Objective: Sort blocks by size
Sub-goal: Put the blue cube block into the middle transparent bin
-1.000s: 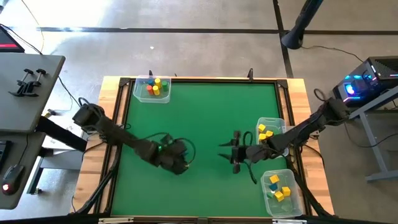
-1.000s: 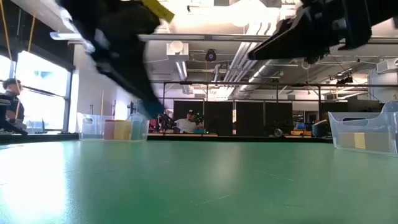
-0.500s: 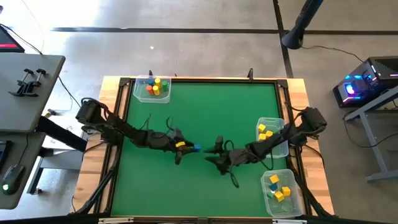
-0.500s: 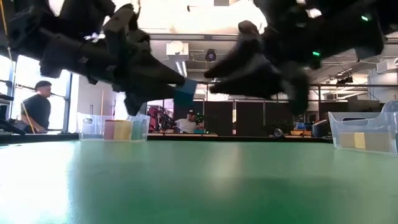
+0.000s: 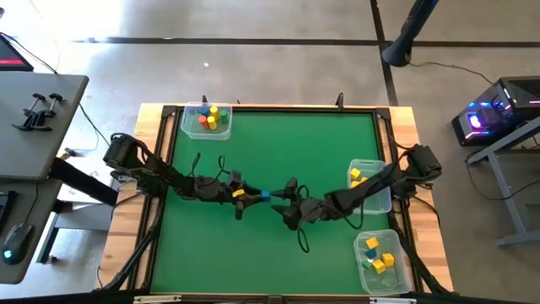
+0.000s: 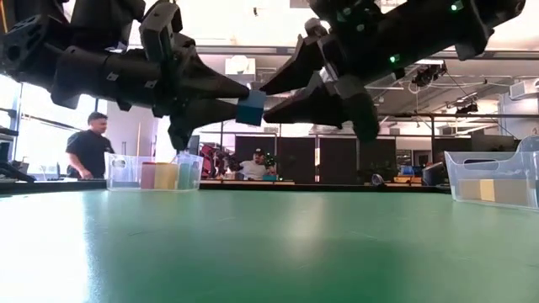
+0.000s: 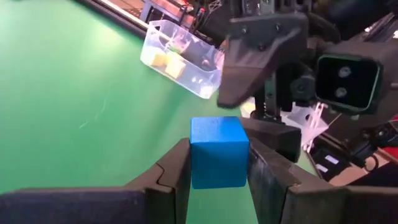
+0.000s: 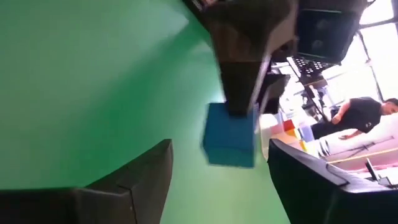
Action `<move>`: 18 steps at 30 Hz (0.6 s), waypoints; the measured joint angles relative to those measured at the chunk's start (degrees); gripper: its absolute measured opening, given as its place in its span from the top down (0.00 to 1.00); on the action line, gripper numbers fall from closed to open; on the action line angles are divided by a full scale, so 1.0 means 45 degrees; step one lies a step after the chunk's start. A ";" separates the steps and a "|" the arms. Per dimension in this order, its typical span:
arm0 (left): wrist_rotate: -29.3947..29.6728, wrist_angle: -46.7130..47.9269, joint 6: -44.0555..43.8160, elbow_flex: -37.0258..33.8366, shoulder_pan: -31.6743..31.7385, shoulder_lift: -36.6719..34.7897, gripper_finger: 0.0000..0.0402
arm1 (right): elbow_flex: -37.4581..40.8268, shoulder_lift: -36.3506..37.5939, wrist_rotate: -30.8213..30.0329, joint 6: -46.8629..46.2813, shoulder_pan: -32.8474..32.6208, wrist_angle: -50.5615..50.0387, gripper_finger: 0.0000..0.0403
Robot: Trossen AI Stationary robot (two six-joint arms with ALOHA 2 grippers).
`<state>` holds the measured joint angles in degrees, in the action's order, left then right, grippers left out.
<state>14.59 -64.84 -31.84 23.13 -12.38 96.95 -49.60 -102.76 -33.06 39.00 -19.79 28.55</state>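
Setting: green-topped bench (image 5: 278, 143) with a wooden border is seen from above; a large workroom with ceiling lights and a person (image 6: 91, 147) standing far off is seen beyond it in the low view.
Left gripper: the left gripper (image 5: 257, 196) is held above the middle of the bench, closed narrowly on a blue block (image 7: 217, 151), which is pinched between both fingers (image 7: 177, 171).
Right gripper: the right gripper (image 5: 283, 197) is brought up facing the left one, its jaws spread wide on either side of the same blue block; no contact with the block can be made out.
Blue block: it is carried in the air, well clear of the bench top, between the two grippers.
Far-left tub: a clear tub (image 5: 187, 127) at the far left corner is seen to hold a mixed lot of blocks (image 5: 209, 119), yellow, red and green.
Right-side tubs: a tub (image 5: 377, 169) near the right edge holds a few yellow blocks; another tub (image 5: 365, 274) at the near right corner holds yellow blocks and a blue one.
Done so far: several blocks are judged to be sorted already into the three tubs.
Step in hand: a hand-over of the blue block from left to right is judged to be under way, not yet completed.
Left to do: the blue block is still to be placed.
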 joint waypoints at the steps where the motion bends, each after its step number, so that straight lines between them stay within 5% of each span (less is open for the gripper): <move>1: 0.0000 0.0030 0.0095 0.0048 0.0000 0.0000 0.73 | -0.0020 -0.0005 -0.0068 0.0005 0.0038 0.0091 0.37; 11: 0.0003 0.0036 0.0132 0.0414 -0.0005 0.0000 0.73 | -0.0010 -0.0024 0.0754 -0.0003 0.0436 0.0829 0.39; 18: -0.0106 -0.0215 0.0118 0.0409 -0.0032 0.0000 0.73 | -0.0010 -0.0024 0.1010 -0.0039 0.0544 0.0982 0.54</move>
<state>14.11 -65.80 -31.31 24.97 -12.53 96.95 -49.65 -102.87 -28.51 38.83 -17.34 32.97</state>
